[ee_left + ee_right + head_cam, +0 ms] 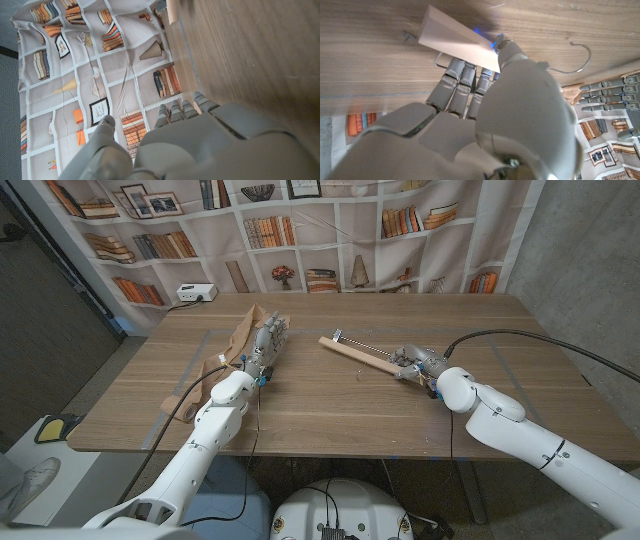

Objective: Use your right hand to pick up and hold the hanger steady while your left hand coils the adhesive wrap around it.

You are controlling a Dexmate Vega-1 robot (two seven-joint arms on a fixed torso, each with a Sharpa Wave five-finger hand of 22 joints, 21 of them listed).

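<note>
The hanger (pixel 362 355) was a pale wooden one with a thin metal hook (pixel 580 60) and a metal wire running under the bar. It lay on the wooden table (pixel 400 415), a bit right of the middle, running diagonally from its far end near the table's centre down to the right hand (pixel 415 365). In the right wrist view the bar's end (pixel 457 42) sat right over the fingers (pixel 452 85), which were close together and reaching under it, with the thumb coming over the top. So it looked like a grip on that end, though I couldn't tell if the bar was off the table at all.

The left hand (pixel 268 340) was further left, over the tan adhesive wrap (pixel 238 340). Its fingers (pixel 182 110) were side by side and fairly straight, and I couldn't tell if they touched the wrap.
</note>
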